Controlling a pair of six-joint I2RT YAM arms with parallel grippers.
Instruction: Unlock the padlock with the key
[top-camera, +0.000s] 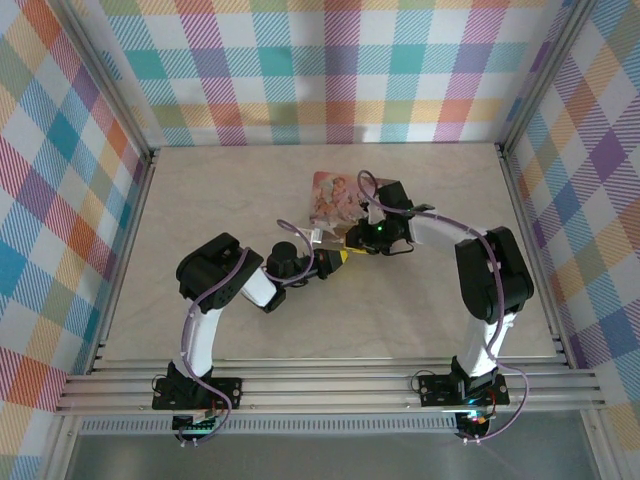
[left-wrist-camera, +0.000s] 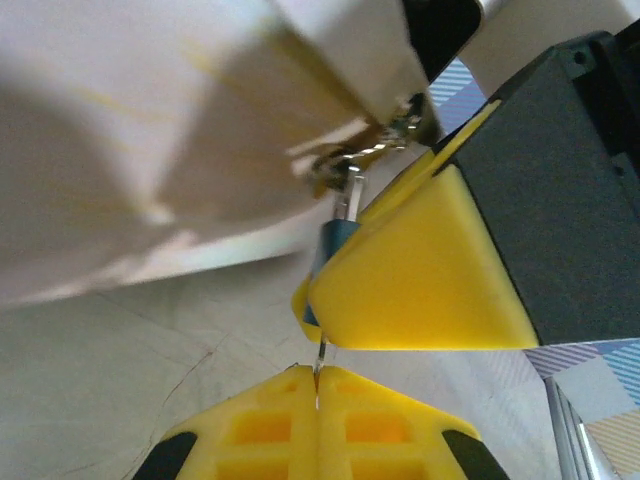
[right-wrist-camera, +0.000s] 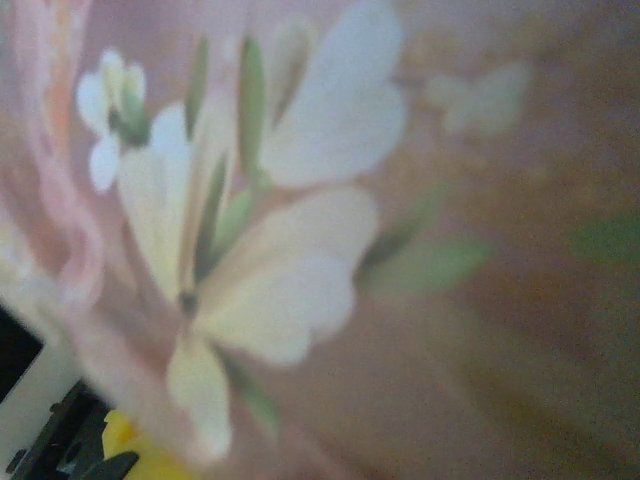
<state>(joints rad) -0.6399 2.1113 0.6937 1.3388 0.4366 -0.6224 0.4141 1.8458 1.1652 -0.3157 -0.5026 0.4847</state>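
Where the two arms meet over the middle of the worktop (top-camera: 200, 200), the padlock (left-wrist-camera: 333, 240) hangs at the near corner of a pink illustrated box (top-camera: 335, 193), which lies just beyond the centre towards the far edge. From the left wrist, the lock's blue-teal body shows as a narrow strip. Its pale metal shackle (left-wrist-camera: 350, 192) rises into a small bright clasp (left-wrist-camera: 352, 158) on the underside of the box, whose pale wall covers the upper left of that view.

The right gripper (left-wrist-camera: 308, 295) comes in from the right-hand edge. Its yellow fingers (left-wrist-camera: 420, 280) are drawn in around the padlock's body, one broad pad across the front and a thin yellow edge showing behind, so the lock is pinched between them. From above, this gripper (top-camera: 352, 243) sits at the box's near edge.

The left gripper (left-wrist-camera: 318, 385) points up from below the lock with its two yellow fingertips (left-wrist-camera: 260, 430) pressed fully together. A thin metal sliver stands up from the seam between them to the bottom of the padlock. It is probably the blade of the key (left-wrist-camera: 319, 358), though it is too slim to tell for certain. In the top view the left gripper (top-camera: 325, 263) reaches in from the left-hand side, tip to tip with the right one.

At the right wrist the box (right-wrist-camera: 300, 250) is pressed close, a blurred white flower on pink.
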